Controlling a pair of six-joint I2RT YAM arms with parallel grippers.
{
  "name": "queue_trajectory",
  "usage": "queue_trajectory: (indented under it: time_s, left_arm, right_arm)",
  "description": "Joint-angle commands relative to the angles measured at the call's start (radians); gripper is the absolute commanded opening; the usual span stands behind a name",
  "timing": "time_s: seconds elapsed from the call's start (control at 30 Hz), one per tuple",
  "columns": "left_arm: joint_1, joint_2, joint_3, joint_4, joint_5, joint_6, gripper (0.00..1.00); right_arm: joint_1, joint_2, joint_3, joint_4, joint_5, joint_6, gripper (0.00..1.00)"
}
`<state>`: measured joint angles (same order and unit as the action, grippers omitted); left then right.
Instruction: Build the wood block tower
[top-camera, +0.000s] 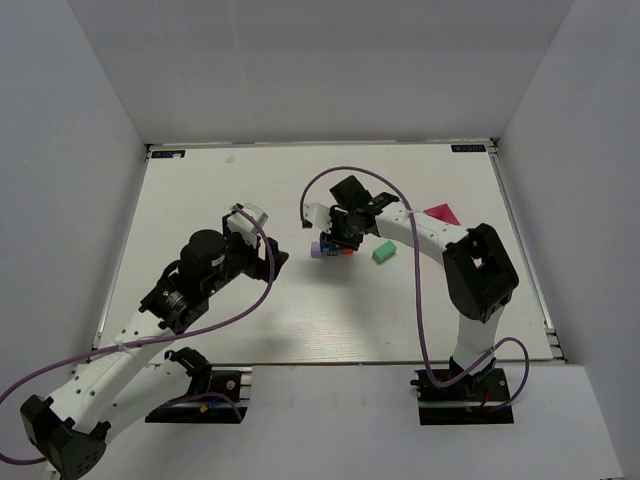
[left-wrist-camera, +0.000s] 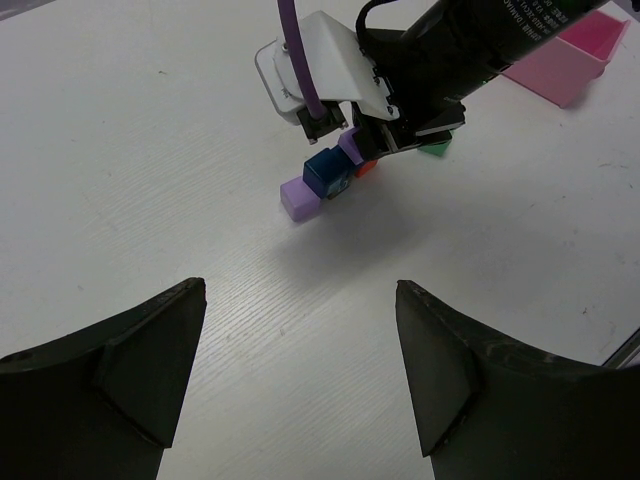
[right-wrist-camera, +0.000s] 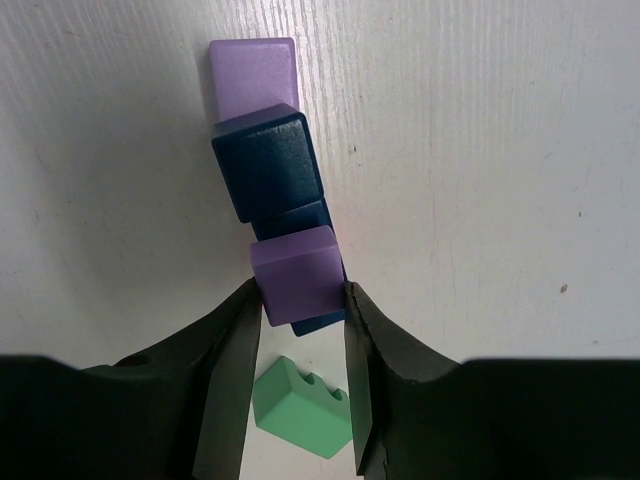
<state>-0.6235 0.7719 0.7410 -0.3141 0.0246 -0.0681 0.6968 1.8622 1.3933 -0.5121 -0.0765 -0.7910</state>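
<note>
While the left jaws stand apart, the right jaws clamp a purple block (right-wrist-camera: 297, 272) over blue blocks (right-wrist-camera: 265, 175).

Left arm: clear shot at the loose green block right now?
Probably not. The green block lies beyond the block cluster, and the right gripper, shut on a purple cube, hangs over that cluster, right in the open left gripper's line.
</note>
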Motion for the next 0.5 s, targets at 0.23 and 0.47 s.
queue_trajectory:
  time_s: [0.23, 0.47]
  left_arm:
    - [0.005, -0.017, 0.023, -0.005, -0.011, 0.004, 0.86]
    - [0.005, -0.017, 0.023, -0.005, -0.011, 0.004, 0.86]
  right_arm:
    - [0.013, 0.02, 0.035, 0.027, 0.017, 0.01, 0.0]
    - [0.013, 0.017, 0.036, 0.029, 0.021, 0.004, 0.01]
